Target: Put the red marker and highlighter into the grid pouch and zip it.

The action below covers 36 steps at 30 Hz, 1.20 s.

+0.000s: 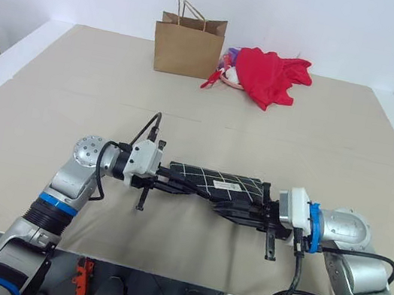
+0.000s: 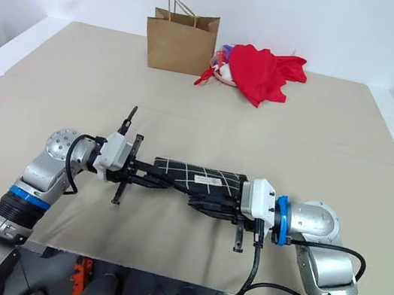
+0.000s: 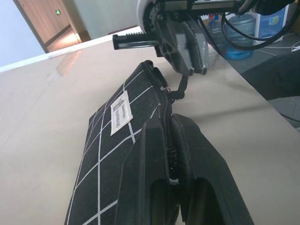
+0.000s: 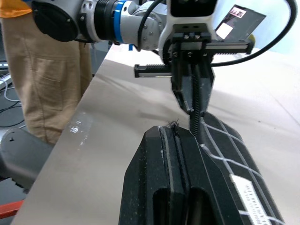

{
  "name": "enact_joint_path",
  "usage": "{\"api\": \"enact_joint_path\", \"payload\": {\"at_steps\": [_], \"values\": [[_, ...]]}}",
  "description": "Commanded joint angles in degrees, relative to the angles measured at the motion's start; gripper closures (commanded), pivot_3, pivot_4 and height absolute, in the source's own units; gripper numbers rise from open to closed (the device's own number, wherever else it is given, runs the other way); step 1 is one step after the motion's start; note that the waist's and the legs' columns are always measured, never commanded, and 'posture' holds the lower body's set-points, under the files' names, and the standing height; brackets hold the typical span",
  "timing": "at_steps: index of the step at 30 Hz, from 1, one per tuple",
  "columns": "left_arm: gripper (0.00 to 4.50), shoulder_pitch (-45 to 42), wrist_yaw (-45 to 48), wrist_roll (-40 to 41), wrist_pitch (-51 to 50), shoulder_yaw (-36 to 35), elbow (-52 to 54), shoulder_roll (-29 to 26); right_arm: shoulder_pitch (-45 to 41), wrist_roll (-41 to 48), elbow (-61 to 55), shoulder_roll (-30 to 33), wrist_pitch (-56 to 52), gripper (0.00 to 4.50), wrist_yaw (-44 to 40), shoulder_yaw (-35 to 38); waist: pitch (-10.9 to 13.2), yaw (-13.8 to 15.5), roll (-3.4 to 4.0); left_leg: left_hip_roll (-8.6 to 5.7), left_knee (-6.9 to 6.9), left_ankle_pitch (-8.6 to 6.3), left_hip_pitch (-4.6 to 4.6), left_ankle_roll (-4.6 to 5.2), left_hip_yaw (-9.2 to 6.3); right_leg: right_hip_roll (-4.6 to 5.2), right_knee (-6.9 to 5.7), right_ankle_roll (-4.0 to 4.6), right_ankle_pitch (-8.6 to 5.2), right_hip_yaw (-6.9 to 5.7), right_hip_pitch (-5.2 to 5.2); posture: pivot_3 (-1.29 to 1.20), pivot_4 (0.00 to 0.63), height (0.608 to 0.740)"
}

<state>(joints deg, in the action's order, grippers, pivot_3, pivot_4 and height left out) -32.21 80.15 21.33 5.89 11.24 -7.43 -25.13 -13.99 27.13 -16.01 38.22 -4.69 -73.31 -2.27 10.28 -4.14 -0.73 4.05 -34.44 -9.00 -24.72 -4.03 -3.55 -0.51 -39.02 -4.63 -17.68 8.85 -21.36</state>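
The grid pouch [image 1: 214, 182], black with white lines and a small white label [image 3: 120, 112], hangs level just above the table between my two arms. My left gripper [image 1: 175, 183] is shut on the pouch's left end, its own fingers [image 3: 154, 154] clamped over the zipper edge. From the other side, my right gripper [image 1: 232, 209] is shut at the pouch's right end, where the zipper pull [image 3: 180, 89] runs up into its fingertips. The right wrist view has the right gripper [image 4: 176, 133] and the left gripper [image 4: 194, 110] facing each other closely. The red marker and highlighter are out of view.
A brown paper bag [image 1: 188, 45] stands at the back of the tan table [image 1: 76, 96], with a red cloth [image 1: 270, 76] over small items beside it. A person in tan trousers [image 4: 47, 70] stands by the table's edge. A water bottle [image 3: 236, 40] sits beyond the table.
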Motion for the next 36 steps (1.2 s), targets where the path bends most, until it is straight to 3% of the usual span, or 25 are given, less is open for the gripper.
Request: {"api": "enact_joint_path", "payload": {"at_steps": [1, 16, 22, 26, 29, 36], "values": [[4.50, -0.6, -0.4, 0.4, 0.9, -0.9, 2.0, -0.1, -0.1, 1.6, -1.1, 0.4, 0.2, 4.41, 0.6, 1.9, 0.0, 0.0, 0.00, 0.00, 0.00, 0.00, 0.00, 0.00, 0.00, 0.00, 0.00, 0.00, 0.00, 0.00, 0.00, 0.00, 0.150, 0.740], [4.50, 0.5, 1.0, -0.2, 3.4, -1.3, 0.8, -2.0, 8.5, 3.6, 12.4, 15.7, 3.1, 4.41, -7.6, 20.2, 0.0, 0.0, 0.00, -0.03, 0.00, 0.00, 0.04, 0.01, 0.00, 0.01, -0.01, 0.01, 0.00, 0.01, 0.04, 0.00, 0.150, 0.740], [4.50, 0.6, 1.4, 0.1, 3.1, -1.3, 0.6, -2.6, 8.8, 6.0, 11.3, 15.8, 1.1, 4.41, -7.0, 21.2, 0.0, -0.2, 0.01, -0.02, -0.03, 0.00, 0.07, 0.02, 0.01, 0.01, -0.02, -0.01, 0.02, 0.02, 0.06, 0.00, 0.150, 0.740], [4.50, 0.5, 1.4, 0.6, 0.9, -0.9, 1.1, -2.6, 7.3, 10.8, 8.6, 15.7, -8.9, 4.41, -3.5, 19.9, 0.0, -0.2, 0.01, -0.03, -0.03, 0.01, 0.05, 0.01, 0.01, 0.01, -0.03, -0.01, 0.02, 0.03, 0.07, 0.00, 0.150, 0.740], [3.37, 0.2, 0.7, 1.7, -3.1, -1.6, 1.8, -3.3, 5.8, 15.6, 7.4, 15.5, -18.5, 3.48, 0.7, 19.8, 0.0, -0.2, 0.01, -0.02, -0.03, 0.01, 0.05, 0.01, 0.00, 0.01, -0.03, -0.01, 0.02, 0.02, 0.06, 0.00, 0.150, 0.740], [0.19, 0.5, -3.0, 6.3, -14.4, -4.6, 5.7, -4.5, 0.7, 18.3, 11.7, 12.5, -28.1, 0.23, 8.6, 20.2, 0.0, -0.2, 0.01, -0.02, -0.03, 0.01, 0.03, 0.01, -0.01, 0.01, -0.03, -0.02, 0.02, 0.02, 0.06, 0.00, 0.150, 0.740]]}}
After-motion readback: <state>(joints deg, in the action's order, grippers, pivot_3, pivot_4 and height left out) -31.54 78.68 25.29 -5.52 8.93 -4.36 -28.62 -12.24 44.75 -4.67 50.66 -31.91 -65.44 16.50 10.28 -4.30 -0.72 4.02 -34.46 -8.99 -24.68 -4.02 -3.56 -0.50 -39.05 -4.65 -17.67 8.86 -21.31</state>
